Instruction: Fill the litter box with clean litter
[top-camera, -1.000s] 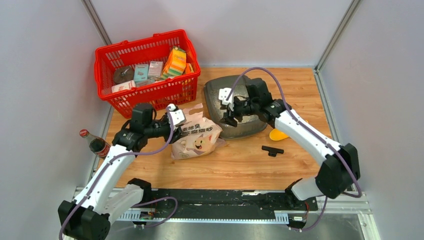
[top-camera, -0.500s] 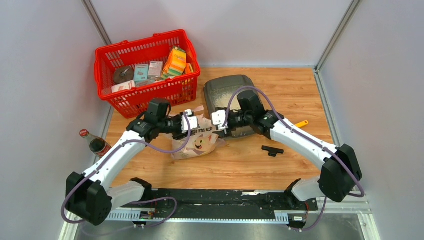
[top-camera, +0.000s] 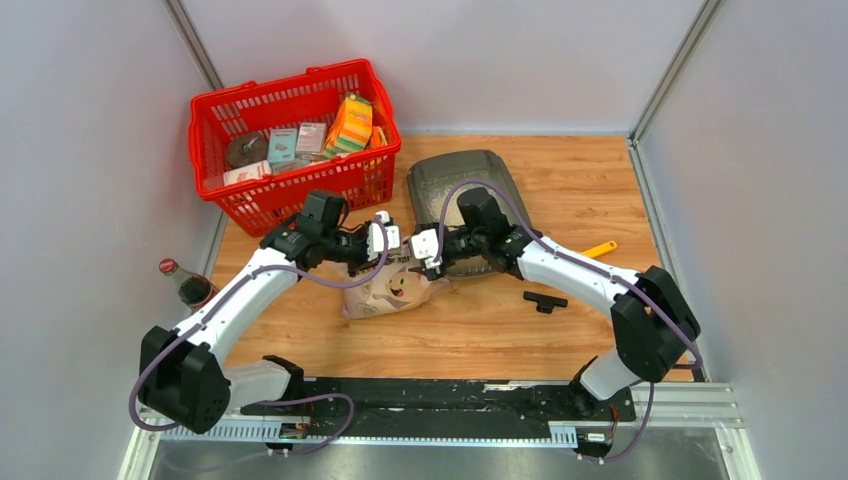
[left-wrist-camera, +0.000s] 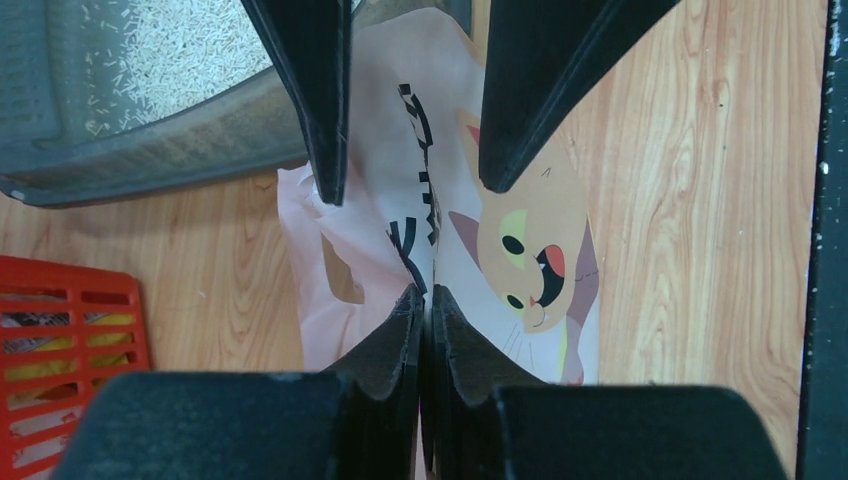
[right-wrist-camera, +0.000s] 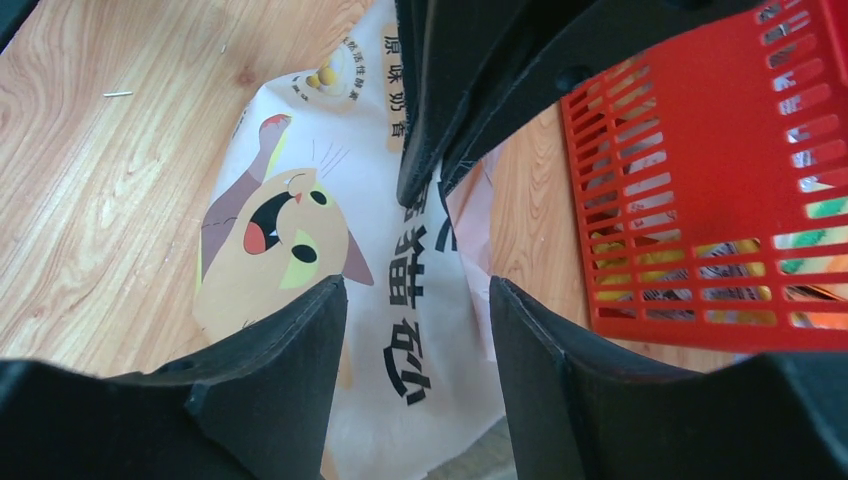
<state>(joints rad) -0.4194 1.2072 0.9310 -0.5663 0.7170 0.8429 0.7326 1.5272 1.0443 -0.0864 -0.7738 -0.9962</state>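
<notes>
The beige paper bag (top-camera: 392, 285) with a cartoon cat lies on the table in front of the litter box (top-camera: 455, 175). My left gripper (left-wrist-camera: 428, 300) is shut on a fold at the bag's (left-wrist-camera: 520, 230) upper edge. My right gripper (right-wrist-camera: 415, 290) faces it from the other side, open, with the bag's (right-wrist-camera: 400, 330) printed paper between and below its fingers. In the top view the two grippers, left (top-camera: 388, 238) and right (top-camera: 424, 248), almost touch above the bag. The litter box (left-wrist-camera: 140, 150), a dark grey tray, holds a thin layer of clean litter (left-wrist-camera: 170, 50).
A red mesh basket (top-camera: 215, 110) with several packages stands at the back left, close to the left arm. A cola bottle (top-camera: 192, 287) lies at the left edge. A yellow scoop handle (top-camera: 601, 248) and a small black T-shaped part (top-camera: 545, 300) lie right of the bag.
My left gripper has moved right onto the bag's top and shut on it. My right gripper has come off the litter box, down and left to the bag, staying open.
</notes>
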